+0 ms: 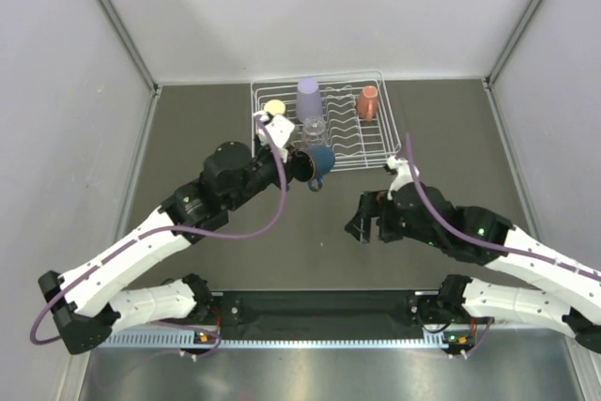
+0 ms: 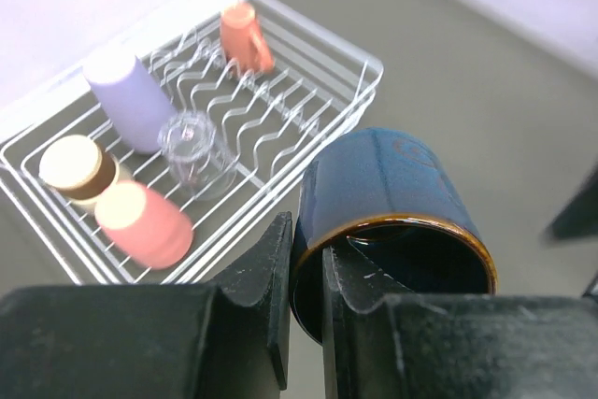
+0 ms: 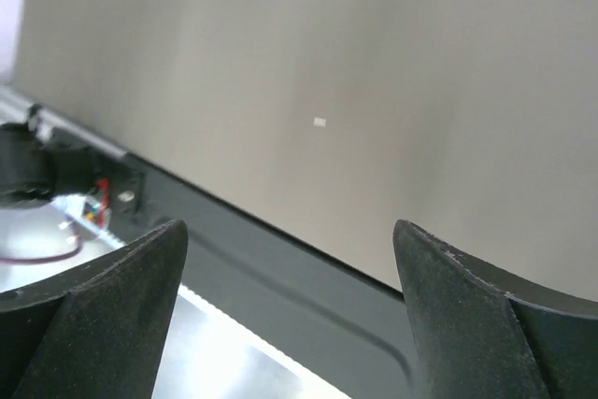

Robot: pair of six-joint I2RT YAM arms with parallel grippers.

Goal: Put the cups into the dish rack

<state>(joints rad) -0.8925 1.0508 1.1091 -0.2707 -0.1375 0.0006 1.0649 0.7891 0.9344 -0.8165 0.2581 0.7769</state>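
The white wire dish rack [image 1: 376, 152] stands at the back centre; it also shows in the left wrist view [image 2: 360, 91]. In it are a lavender tumbler [image 1: 309, 97] [image 2: 131, 100], a shiny see-through cup [image 1: 314, 128] [image 2: 194, 151], a salmon-pink mug [image 1: 367, 101] [image 2: 246, 36], a pink tumbler [image 2: 145, 221] and a cream-topped cup [image 1: 274, 108] [image 2: 73, 165]. My left gripper [image 1: 299, 162] [image 2: 306, 235] is shut on the rim of the dark blue mug [image 1: 319, 162] [image 2: 388, 189], one finger inside, held tilted at the rack's front edge. My right gripper [image 1: 362, 223] [image 3: 290, 226] is open and empty.
Grey walls enclose the dark table [image 1: 188, 129] on three sides. The black base rail [image 1: 319, 307] [image 3: 280, 268] runs along the near edge, below my right gripper. The left arm's purple cable [image 1: 277, 213] loops in front of the rack.
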